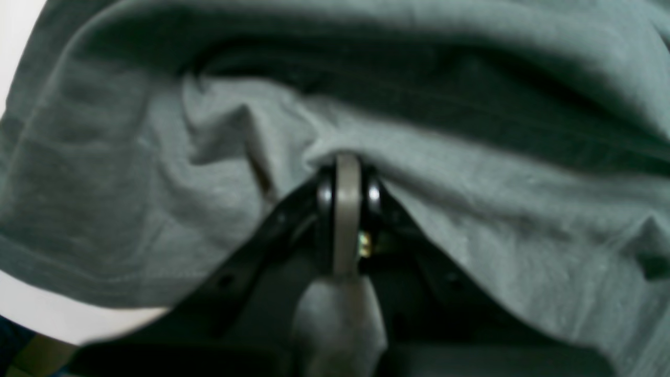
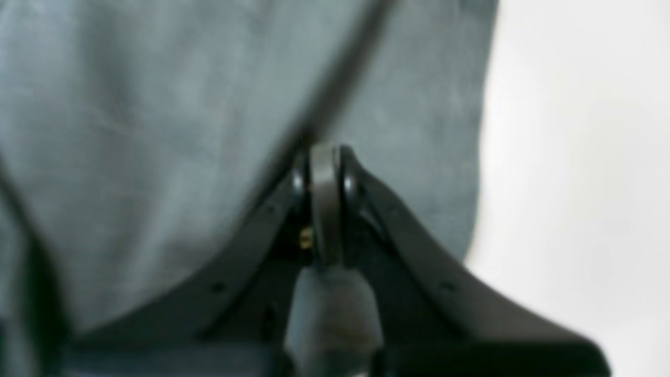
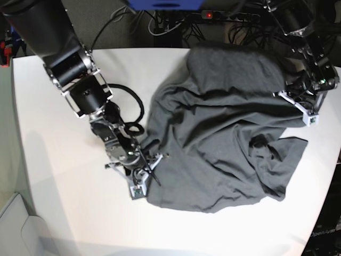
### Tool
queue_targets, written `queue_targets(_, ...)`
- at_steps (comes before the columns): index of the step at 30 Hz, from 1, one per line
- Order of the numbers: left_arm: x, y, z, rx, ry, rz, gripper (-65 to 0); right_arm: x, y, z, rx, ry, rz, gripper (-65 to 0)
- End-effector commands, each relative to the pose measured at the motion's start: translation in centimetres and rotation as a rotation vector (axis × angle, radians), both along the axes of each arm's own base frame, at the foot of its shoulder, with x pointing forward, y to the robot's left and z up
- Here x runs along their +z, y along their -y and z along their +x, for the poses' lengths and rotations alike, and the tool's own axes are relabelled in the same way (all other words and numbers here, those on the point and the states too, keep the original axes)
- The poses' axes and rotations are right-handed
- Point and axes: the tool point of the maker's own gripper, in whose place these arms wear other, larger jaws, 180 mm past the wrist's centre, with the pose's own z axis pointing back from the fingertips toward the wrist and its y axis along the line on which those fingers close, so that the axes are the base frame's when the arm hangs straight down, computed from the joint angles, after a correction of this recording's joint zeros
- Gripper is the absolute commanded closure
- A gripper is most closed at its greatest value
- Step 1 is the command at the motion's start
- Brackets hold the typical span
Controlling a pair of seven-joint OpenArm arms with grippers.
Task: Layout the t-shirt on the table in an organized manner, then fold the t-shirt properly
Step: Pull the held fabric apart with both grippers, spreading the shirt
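Note:
The dark grey t-shirt (image 3: 224, 133) lies crumpled and wrinkled on the white table (image 3: 64, 202), spread across its middle and right. In the base view my right gripper (image 3: 153, 159) sits at the shirt's left lower edge, shut on a fold of it. The right wrist view shows the same gripper (image 2: 324, 149) pinching the cloth (image 2: 157, 131), with bare table (image 2: 576, 157) to its right. My left gripper (image 3: 286, 94) is at the shirt's far right side, shut on the fabric. Seen from the left wrist, this gripper (image 1: 346, 159) has bunched, folded cloth (image 1: 471, 209) rising around it.
Cables and a power strip (image 3: 209, 14) with a red light run along the table's back edge. A blue object (image 3: 160, 4) stands at the top. The table's right edge (image 3: 333, 160) lies close to the shirt's lower right corner.

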Motion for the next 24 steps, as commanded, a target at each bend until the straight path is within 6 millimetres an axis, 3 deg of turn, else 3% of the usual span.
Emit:
queue_targets(1,-1.0,-0.2,-1.4,0.0,-0.078,0.012,-0.4,1.6,0.4,1.6,-0.014,0.045,-0.003,0.0)
queue_targets(4,-0.9,-0.8,-1.5,0.0,-0.093,0.048,-0.4,0.0,2.5,1.2,-0.045,0.031,-0.036,0.0)
queue_targets(9,0.0,-2.1,-0.4,-0.008,-0.099,0.135,-0.4,-0.8,6.5,0.9,-0.089,0.017,-0.09,0.0)
queue_targets(11,0.0,-2.1,-0.3,-0.01,-0.099,0.14,-0.4,-1.3,8.9,0.4,-0.125,0.004,-0.124,0.0)
queue_targets(14,0.6,-2.2,0.7,-0.009,-0.078,0.145,-0.4,-2.7,13.3,-1.4,-0.249,-0.027,-0.208,0.0)
queue_targets(17,0.9,-2.1,1.1,-0.009,-0.067,0.14,-0.4,-4.3,16.4,-3.8,-0.319,-0.061,-0.27,0.0)
queue_targets(24,2.8,-2.2,3.9,-0.005,-0.001,0.148,-0.4,-8.5,19.4,-9.6,-0.332,-0.169,-0.332,0.0)
